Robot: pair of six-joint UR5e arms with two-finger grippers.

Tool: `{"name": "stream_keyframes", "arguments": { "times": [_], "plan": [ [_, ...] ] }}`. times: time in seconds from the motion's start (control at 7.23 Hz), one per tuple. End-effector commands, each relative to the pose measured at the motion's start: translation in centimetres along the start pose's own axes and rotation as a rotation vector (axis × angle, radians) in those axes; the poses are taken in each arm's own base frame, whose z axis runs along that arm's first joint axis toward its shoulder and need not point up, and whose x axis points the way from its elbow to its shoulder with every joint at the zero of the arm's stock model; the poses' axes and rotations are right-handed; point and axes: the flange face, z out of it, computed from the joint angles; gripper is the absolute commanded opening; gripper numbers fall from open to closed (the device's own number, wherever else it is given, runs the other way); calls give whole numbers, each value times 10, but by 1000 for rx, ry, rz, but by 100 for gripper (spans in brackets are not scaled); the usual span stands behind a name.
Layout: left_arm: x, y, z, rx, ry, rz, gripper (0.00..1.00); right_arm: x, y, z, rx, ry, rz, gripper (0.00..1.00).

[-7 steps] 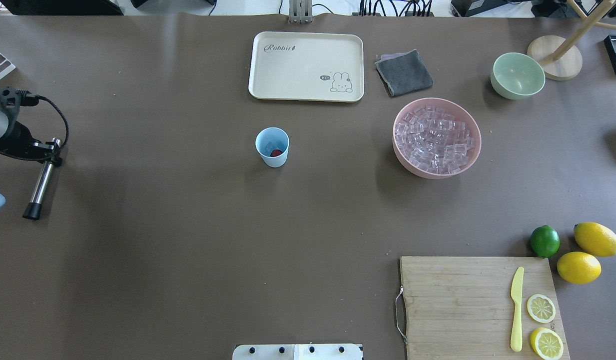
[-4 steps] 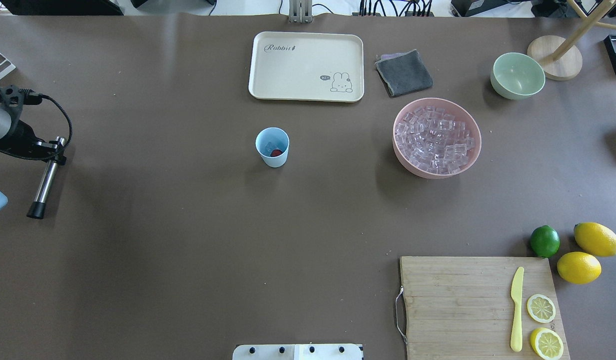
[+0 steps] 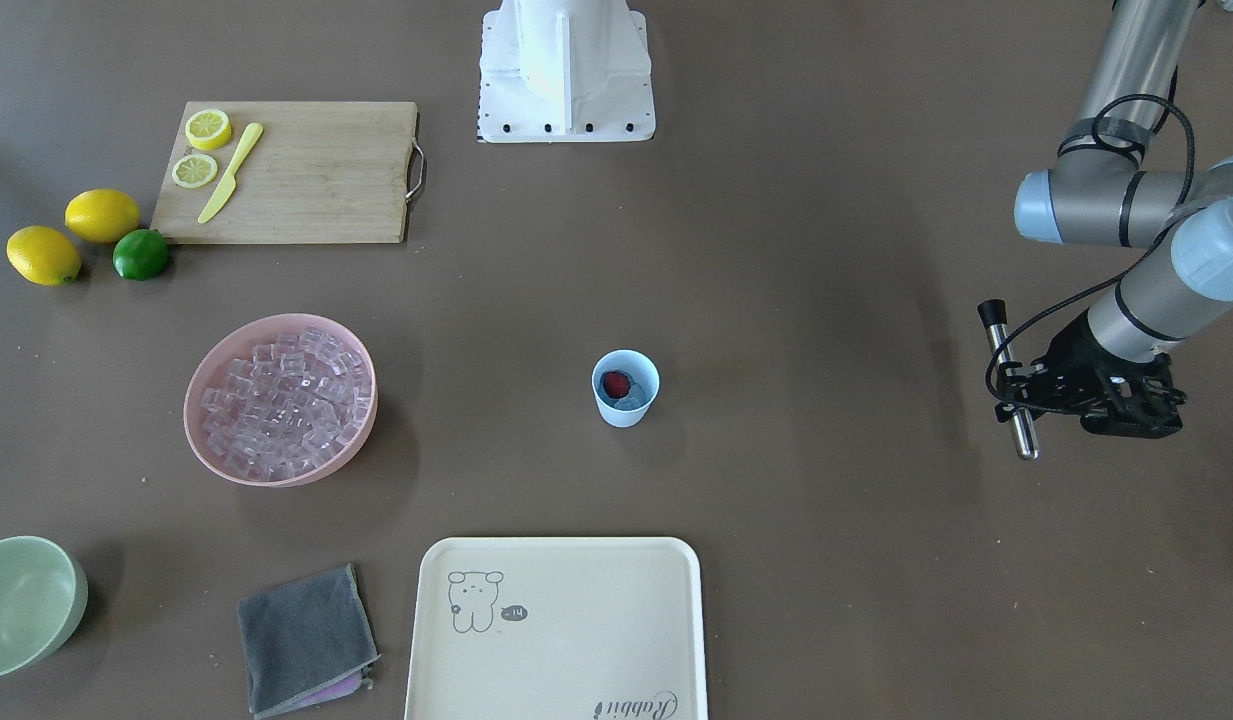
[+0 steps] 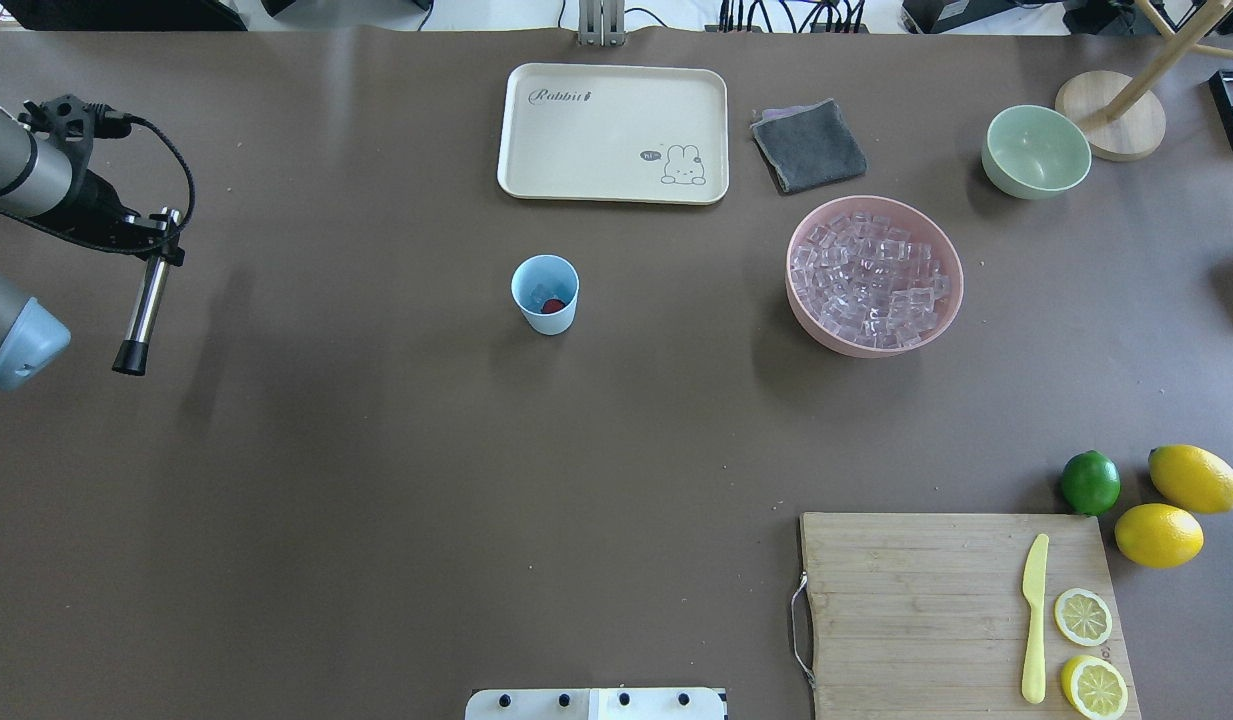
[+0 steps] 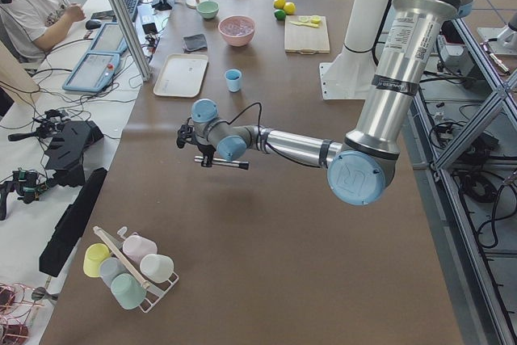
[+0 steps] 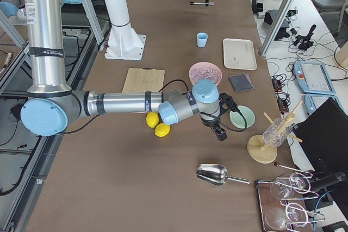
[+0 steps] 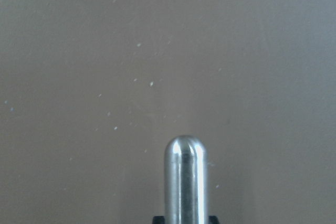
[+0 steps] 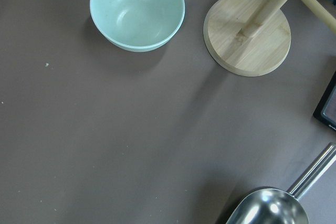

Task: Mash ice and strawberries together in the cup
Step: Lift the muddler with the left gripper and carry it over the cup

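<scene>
Your left gripper [image 4: 156, 245] is clamped on the steel muddler [image 4: 143, 305], which lies almost level, long axis 12 to 6 in the overhead view, black tip at 6. The cup [image 4: 545, 293] stands upright at 3 o'clock from it, well apart (the right gripper [image 6: 219, 132] sits farther off; whether its jaws grip, I cannot tell). Inside: 1 red strawberry [image 4: 552, 306] beside pale ice [image 3: 633, 398]; more cubes fill the pink bowl [image 4: 826, 338] beyond at 3

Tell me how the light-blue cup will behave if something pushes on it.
Probably light: the small light-blue cup holds only a strawberry and a little ice. Its narrow base suggests it could tip or slide on the table if pushed off-centre.
</scene>
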Motion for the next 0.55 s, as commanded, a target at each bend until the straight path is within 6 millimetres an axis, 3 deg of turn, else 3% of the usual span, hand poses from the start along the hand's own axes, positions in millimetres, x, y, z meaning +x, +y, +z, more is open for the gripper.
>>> {"name": "stream_keyframes", "arguments": {
  "times": [0.0, 0.14, 0.28, 0.41],
  "plan": [
    [90, -59, -47, 103, 59, -31, 0, 2, -1, 2, -6, 1, 9, 99],
    [135, -78, -70, 179, 80, -71, 0, -2, -3, -3, 4, -4, 19, 99],
    [174, -79, -95, 246, 116, -90, 0, -2, -1, -6, 4, -3, 37, 99],
    [216, -60, -125, 332, 167, -97, 0, 2, 4, 0, -9, 1, 47, 99]
  ]
}}
